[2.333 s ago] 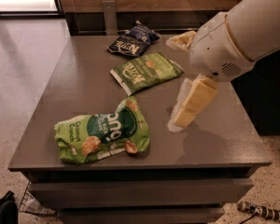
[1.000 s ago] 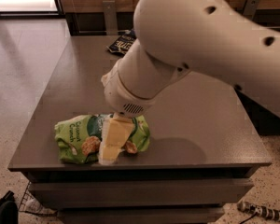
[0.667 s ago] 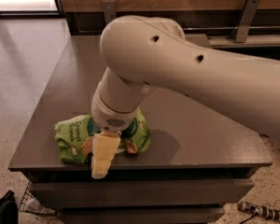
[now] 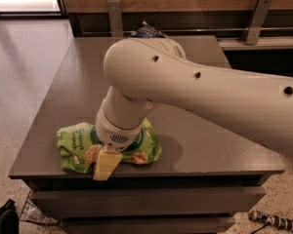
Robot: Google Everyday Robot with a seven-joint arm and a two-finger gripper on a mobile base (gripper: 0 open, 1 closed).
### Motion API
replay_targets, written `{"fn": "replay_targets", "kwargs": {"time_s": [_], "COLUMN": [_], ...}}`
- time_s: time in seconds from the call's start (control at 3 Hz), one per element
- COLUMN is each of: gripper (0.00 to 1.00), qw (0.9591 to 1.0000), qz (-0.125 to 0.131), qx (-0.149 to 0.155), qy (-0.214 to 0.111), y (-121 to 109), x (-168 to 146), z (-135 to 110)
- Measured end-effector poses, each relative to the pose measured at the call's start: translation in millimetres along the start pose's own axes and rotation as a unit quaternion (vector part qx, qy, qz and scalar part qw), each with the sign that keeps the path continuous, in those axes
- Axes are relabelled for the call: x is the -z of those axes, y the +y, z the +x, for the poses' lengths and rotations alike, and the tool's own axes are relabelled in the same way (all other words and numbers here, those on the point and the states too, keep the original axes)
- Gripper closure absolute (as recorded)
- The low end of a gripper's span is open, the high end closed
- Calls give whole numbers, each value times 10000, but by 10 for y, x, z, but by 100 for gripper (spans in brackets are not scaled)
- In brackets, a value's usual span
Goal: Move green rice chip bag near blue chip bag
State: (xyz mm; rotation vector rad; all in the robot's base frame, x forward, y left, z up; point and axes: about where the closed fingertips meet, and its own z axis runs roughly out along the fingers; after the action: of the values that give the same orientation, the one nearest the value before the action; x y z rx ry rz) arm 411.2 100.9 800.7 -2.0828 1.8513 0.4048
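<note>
I have the gripper [image 4: 105, 165] down at the front edge of the table [image 4: 53, 96], over the near side of the green rice chip bag [image 4: 74, 145]. The thick wrist of the arm [image 4: 210, 91] covers the middle of the bag, and I cannot tell whether the gripper is apart, together or clamped on anything.

The bag lies flat near the front left corner, its left end and right end showing on either side of the wrist. The blue chip bag [image 4: 147, 31] is only a sliver peeking over the arm at the far edge of the table, well apart from the green one.

I judge the green bag to be light and soft: a puffed film pouch, mostly air, that will give under any squeeze. The film looks glossy, so I expect it to slip if I press on the fat middle, and the chips inside would likely crack. My pick is a pinch on a raised fold or the flat sealed end, closing gently. Once lifted it will probably sag and swing, so I would carry it low and slow across the table
</note>
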Motion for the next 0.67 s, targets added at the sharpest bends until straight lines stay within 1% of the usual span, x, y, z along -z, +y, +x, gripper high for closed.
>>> {"fn": "replay_targets", "kwargs": {"time_s": [0.67], "gripper": [94], "qw": [10000], "qz": [1], "qx": [1], "qy": [0], "y": [-2], "x": [37], "z": [-17]}}
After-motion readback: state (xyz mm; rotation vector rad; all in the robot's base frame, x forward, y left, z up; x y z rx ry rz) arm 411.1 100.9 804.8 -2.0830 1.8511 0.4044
